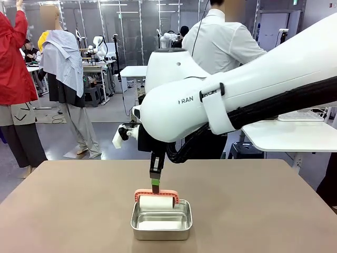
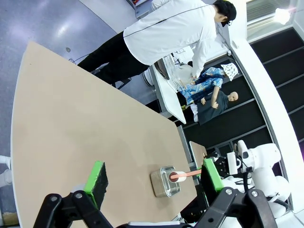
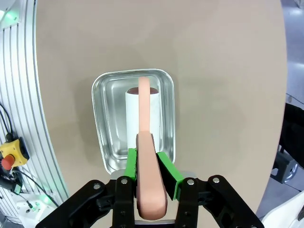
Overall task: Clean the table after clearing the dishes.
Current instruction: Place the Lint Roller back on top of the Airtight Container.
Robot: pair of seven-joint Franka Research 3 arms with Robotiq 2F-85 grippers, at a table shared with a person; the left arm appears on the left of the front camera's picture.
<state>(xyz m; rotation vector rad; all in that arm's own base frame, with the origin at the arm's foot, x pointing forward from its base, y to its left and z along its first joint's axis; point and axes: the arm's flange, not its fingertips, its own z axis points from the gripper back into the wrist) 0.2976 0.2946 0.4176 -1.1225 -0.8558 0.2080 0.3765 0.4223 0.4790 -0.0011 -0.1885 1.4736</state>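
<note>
Green pads of the right tool point(image 3: 147, 178) clamp the pink handle of a lint roller point(image 3: 144, 123), seen close up in the right wrist view. That grip sits on the thick end of the handle, which leaves the white roll free to turn. The roll hangs over a steel pan point(image 3: 107, 123), held above its rim. In the front view the right arm reaches across the middle and points the tool point(image 1: 156, 184) straight down, with the roller point(image 1: 156, 201) lying crosswise at the far end of the pan point(image 1: 161, 225). The pan looks like the roller's parking place, so the roller is probably being lifted out or set back.

The table point(image 1: 253, 205) is bare brown all round the pan. No plates or trays stand on it, so the clearing seems done and the wiping is the part in hand. The pan stands near the robot's edge, leaving most of the top open for rolling.

The left tool point(image 2: 154, 183) hangs high above the table point(image 2: 85, 128) with its jaws wide and nothing between them, well clear of the work. Far below it, the pan point(image 2: 161, 183) and roller point(image 2: 183, 176) show small. A person in a white shirt point(image 2: 166, 33) bends at a white side table beyond the far edge.
</note>
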